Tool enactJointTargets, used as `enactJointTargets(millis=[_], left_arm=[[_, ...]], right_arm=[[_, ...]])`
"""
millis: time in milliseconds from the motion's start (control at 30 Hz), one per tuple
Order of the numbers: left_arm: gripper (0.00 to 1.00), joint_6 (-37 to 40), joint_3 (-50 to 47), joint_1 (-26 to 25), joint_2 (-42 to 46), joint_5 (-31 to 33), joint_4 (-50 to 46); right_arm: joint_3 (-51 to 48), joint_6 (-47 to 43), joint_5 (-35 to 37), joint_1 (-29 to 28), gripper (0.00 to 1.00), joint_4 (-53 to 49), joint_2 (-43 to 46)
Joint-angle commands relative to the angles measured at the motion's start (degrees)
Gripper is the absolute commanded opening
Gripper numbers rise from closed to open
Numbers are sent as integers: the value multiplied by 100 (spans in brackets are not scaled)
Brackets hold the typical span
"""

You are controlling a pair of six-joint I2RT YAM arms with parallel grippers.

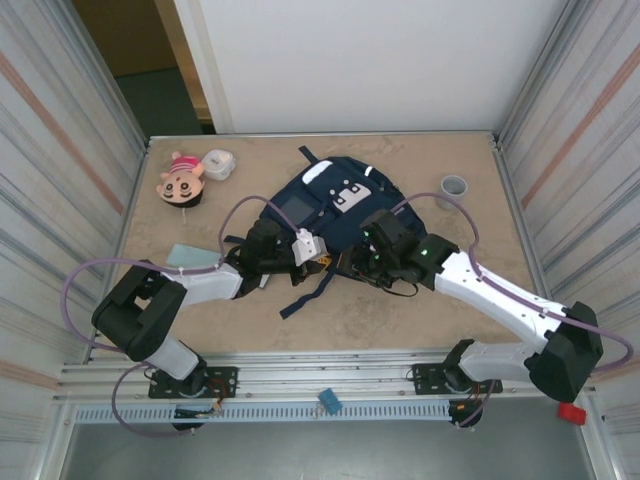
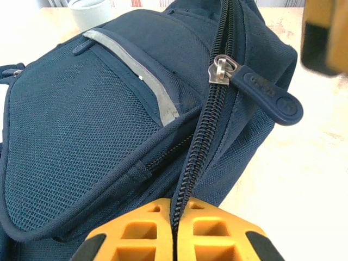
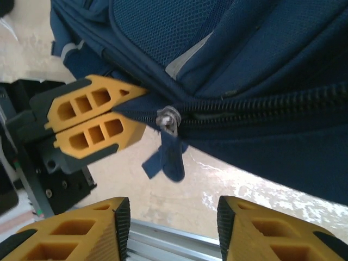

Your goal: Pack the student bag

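At the near edge, on the rail (image 1: 300, 385), a small blue clip (image 1: 329, 401) lies between the two arm bases, and a red piece (image 1: 571, 413) sits by the right base. Further in, on the sandy table (image 1: 420, 320), a teal sheet (image 1: 187, 256) lies flat beside the left arm. Both arms reach in to the near side of the bag (image 1: 320, 205), which lies about mid-table with dark straps trailing toward the rail. Left gripper (image 2: 174, 209): yellow fingers pressed together, pinching the bag's fabric right along the zip (image 2: 190, 157). From the right wrist, that same pinch shows at the zip's end, just left of the slider (image 3: 167, 118). The blue pull (image 2: 266, 92) hangs loose from the slider, touched by neither gripper. Right gripper (image 3: 174, 209): fingers spread, nothing between them, held just short of the pull and close to the left fingers. Beyond the bag, far left, a doll (image 1: 181, 178) lies next to a white tub (image 1: 218, 164). Far right, a grey cup (image 1: 454, 186) stands upright, apart from the bag.
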State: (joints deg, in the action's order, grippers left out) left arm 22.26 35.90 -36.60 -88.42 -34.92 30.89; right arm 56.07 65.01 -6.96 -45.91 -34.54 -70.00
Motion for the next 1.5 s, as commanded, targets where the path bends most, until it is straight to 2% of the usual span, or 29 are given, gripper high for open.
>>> enactJointTargets(millis=[0,200,367,600,733,900,1133,1300,1467], left_arm=[[0,-239,31,4,41,-277,602],[0,-266,78,8,18,-354,626],[0,-281,110,4,-2,-411,624],[0,-189,62,4,61,-293,514],[0,-52,51,17,122,-162,311],[0,77,35,141,169,-112,88],[0,647,132,308,302,-225,-625],[0,907,147,425,423,-284,-948],[0,1010,180,528,536,-261,-1179]], right_arm=[[-269,534,-305,77,45,777,16],[-599,721,-406,225,41,1432,-47],[-594,666,-463,370,29,1687,-163],[-505,417,-245,530,7,1172,-114],[-381,165,-52,578,1,592,18],[-64,-670,-144,854,0,-385,188],[593,-2524,-771,1751,0,-2144,200],[771,-3609,-1399,2225,0,-2640,18],[801,-4088,-1873,2304,0,-2736,-296]])
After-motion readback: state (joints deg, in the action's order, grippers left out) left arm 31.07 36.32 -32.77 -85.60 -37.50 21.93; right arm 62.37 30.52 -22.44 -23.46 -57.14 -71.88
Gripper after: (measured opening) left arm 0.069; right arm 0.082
